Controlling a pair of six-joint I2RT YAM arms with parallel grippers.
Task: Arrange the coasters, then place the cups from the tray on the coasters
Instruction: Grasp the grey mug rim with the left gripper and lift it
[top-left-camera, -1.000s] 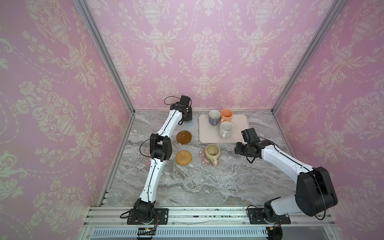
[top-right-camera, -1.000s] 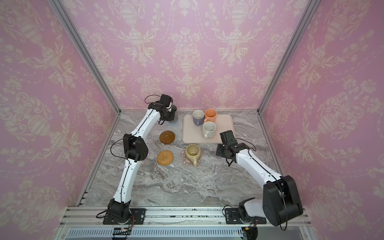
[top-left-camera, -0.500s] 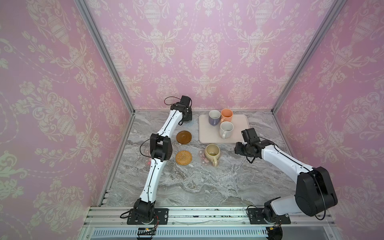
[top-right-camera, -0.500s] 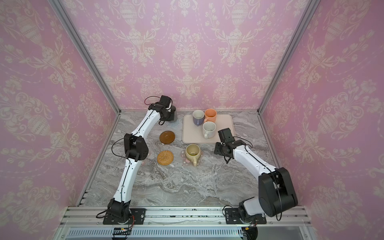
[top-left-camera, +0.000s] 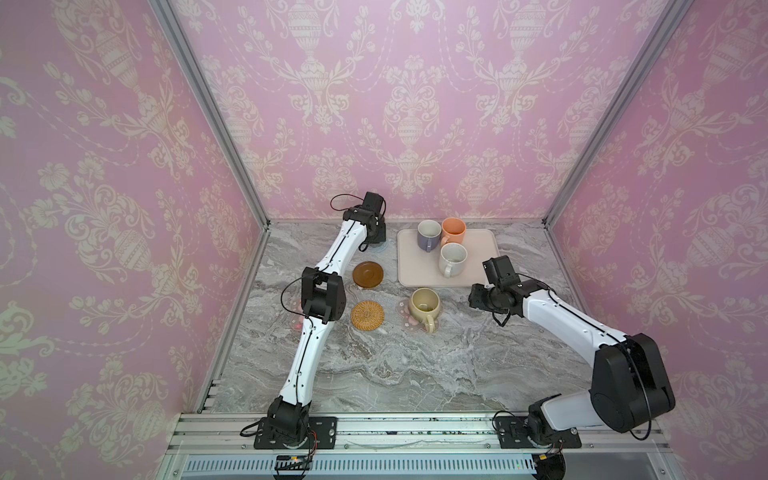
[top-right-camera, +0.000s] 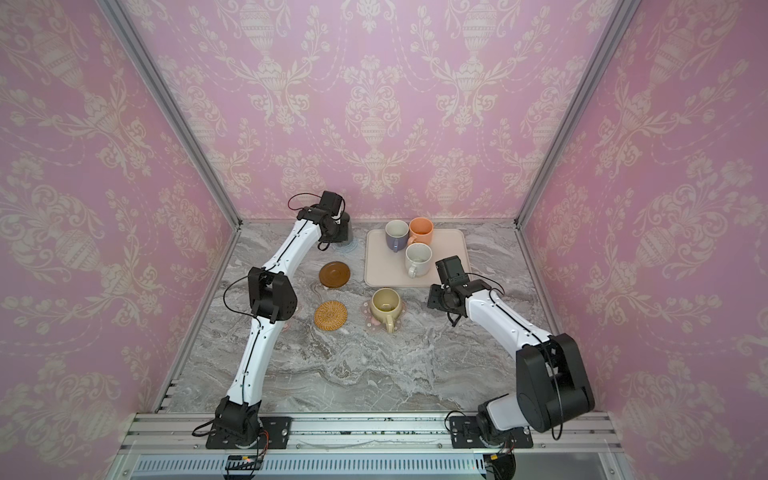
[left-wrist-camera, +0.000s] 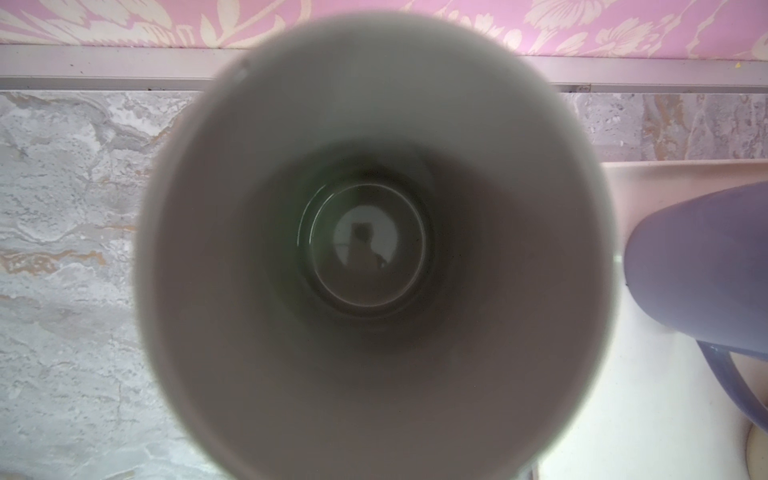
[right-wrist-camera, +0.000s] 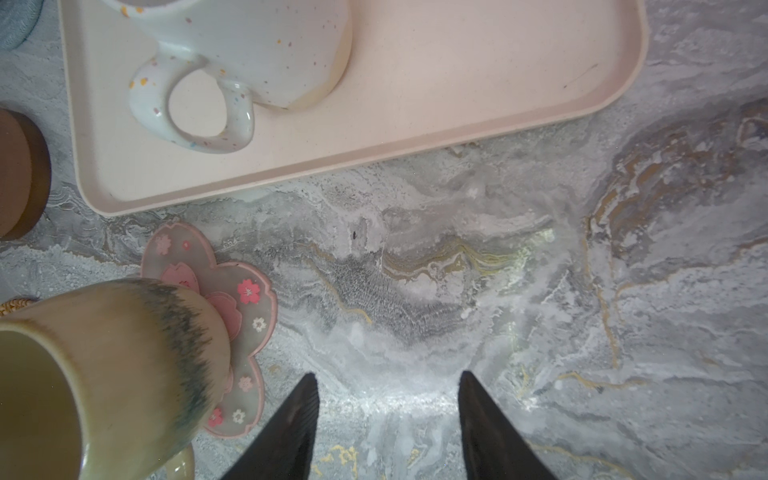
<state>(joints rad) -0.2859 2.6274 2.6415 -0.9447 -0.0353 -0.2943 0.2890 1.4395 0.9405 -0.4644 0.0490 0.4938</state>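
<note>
Cups were split. The grey cup (top-right-camera: 347, 229) was at the back left, just beside the tray (top-left-camera: 482, 266) and over the blue coaster (top-right-camera: 347, 248), with the left gripper (top-left-camera: 374, 235) at it. Three more stood on the tray, and the beige cup (top-left-camera: 424, 305) sat on a flower coaster (right-wrist-camera: 249, 307).

No left fingers showed, so I could not tell whether they gripped the grey cup. To do this step well, I judged, the cup should sit flat and centred on the coaster before any release. The gripper should then rise straight up, clear of the lavender cup (left-wrist-camera: 698, 266) close by.

The right gripper (right-wrist-camera: 386, 415) stood open and empty over bare marble (right-wrist-camera: 457, 270), near the tray.

The left wrist view looked down inside the grey cup but hid the coaster. The top views showed blue peeking out beneath. The right wrist view showed the blossoms and the speckled cup (right-wrist-camera: 249, 41) with its handle.
</note>
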